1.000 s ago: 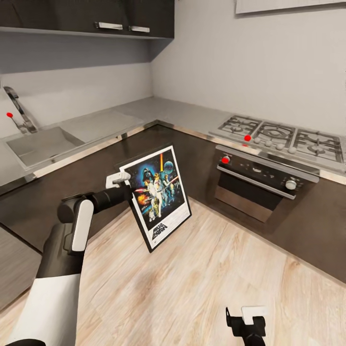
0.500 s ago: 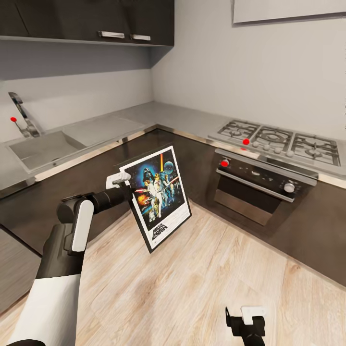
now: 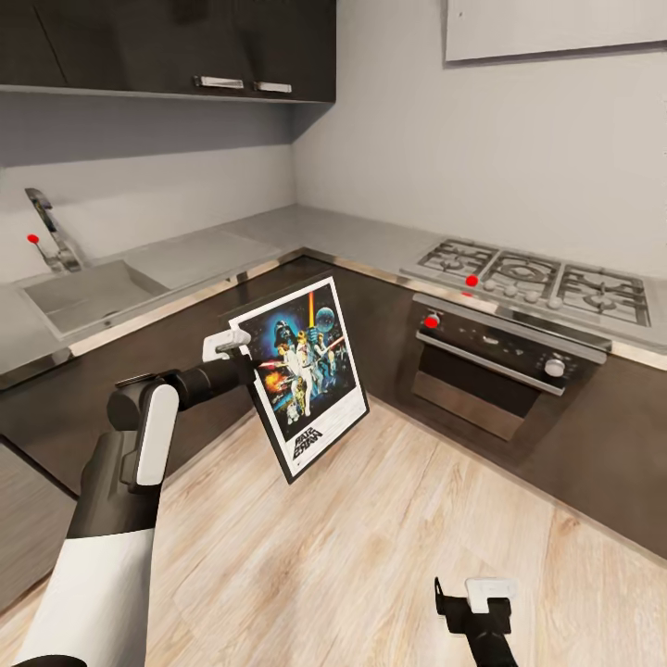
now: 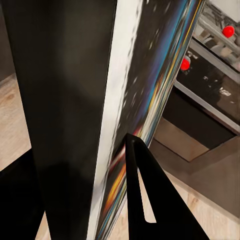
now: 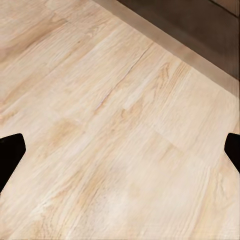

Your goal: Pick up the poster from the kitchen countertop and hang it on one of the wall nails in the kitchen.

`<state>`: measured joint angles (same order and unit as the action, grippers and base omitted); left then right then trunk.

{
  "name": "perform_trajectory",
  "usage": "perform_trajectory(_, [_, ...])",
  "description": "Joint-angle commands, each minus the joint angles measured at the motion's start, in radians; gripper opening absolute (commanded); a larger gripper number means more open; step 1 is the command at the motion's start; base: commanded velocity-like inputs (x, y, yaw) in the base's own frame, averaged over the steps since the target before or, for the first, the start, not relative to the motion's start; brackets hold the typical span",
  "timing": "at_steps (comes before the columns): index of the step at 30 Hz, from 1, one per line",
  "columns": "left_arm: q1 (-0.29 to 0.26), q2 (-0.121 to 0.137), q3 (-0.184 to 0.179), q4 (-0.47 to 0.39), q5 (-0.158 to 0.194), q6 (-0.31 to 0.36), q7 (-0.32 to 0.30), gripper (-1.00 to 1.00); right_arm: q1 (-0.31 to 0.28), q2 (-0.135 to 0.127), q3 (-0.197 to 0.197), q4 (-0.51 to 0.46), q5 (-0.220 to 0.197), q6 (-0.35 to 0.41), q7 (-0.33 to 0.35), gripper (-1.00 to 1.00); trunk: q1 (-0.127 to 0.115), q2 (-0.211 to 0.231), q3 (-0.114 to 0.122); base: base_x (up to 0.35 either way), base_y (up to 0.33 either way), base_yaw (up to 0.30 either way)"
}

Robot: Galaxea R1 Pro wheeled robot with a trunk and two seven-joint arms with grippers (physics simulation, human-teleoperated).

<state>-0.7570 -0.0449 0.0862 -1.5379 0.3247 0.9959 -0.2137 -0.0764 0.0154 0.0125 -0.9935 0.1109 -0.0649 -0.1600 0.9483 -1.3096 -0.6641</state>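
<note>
Black-framed and white-bordered, the poster (image 3: 306, 380) is hanging in mid-air above the wood floor (image 3: 371, 556), its long axis running upright but tilted, lower end swinging toward the robot's right. The left gripper (image 3: 232, 345) is clamping its upper left edge; in the left wrist view the jaws are closing on the frame edge (image 4: 100, 120), one finger (image 4: 145, 200) lying across the printed face. The right gripper (image 3: 474, 602) is hanging low over the floor, well apart from the poster, jaws spread wide and holding nothing. Beyond the poster, the L-shaped counter (image 3: 306, 227) is carrying a sink (image 3: 83, 292) and a gas hob (image 3: 537, 278) above the oven (image 3: 500, 366). No wall nail is discernible on the grey wall (image 3: 463, 148); the counter is standing between robot and wall.
</note>
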Motion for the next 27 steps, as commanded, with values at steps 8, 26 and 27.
perform_trajectory(8, [-0.001,-0.001,0.001,-0.014,-0.007,0.006,-0.01,-1.0,0.006,0.001,0.001,-0.064,0.01,0.03,-0.007,1.0,0.0,0.0,0.013,0.0,0.0,0.0])
perform_trajectory(26, [0.014,-0.043,-0.088,-0.02,0.043,-0.032,0.023,-1.0,-0.032,0.03,0.123,-0.175,-0.005,0.172,-0.047,1.0,0.0,0.0,0.026,0.0,0.0,0.0])
perform_trajectory(27, [0.014,-0.049,-0.094,-0.02,0.05,-0.038,0.029,-1.0,-0.038,0.03,0.128,-0.175,-0.005,0.172,-0.052,1.0,0.0,0.0,0.026,0.0,0.0,0.0])
